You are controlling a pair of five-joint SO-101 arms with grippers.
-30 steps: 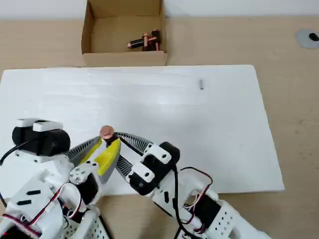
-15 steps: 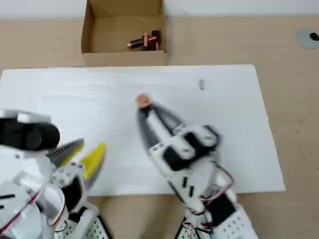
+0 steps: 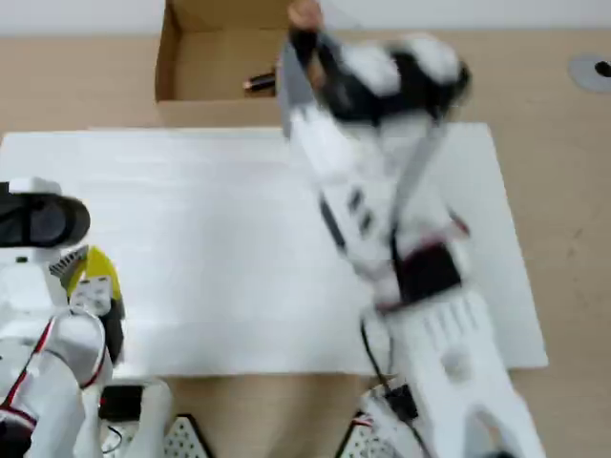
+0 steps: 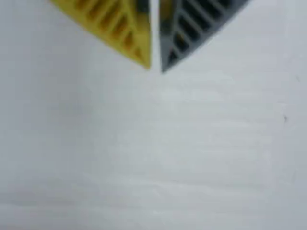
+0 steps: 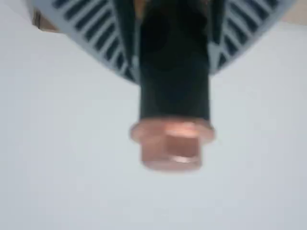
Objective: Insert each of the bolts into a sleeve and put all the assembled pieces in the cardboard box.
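Two ribbed fingers (image 5: 91, 28) of the right gripper (image 5: 175, 74) clamp a black sleeve (image 5: 174, 86) with a copper bolt (image 5: 172, 146) in it above the cardboard box (image 3: 167, 67), while the left gripper (image 4: 155, 64), tips closed together, hangs over the white sheet (image 3: 220, 239).

Right hand (image 3: 304, 46), clamped on the bolt-and-sleeve piece (image 3: 305, 29), has travelled from the near edge of the counter, across the white sheet (image 3: 220, 239), to the far edge. At 0.5 s ago it was mid-sheet. Copper bolt head (image 3: 305, 13) is now over the far right corner of the cardboard box (image 3: 172, 67). Left hand (image 3: 88, 277) has withdrawn toward the near left corner. Its fingers (image 4: 129, 28), spread earlier, now nearly meet.
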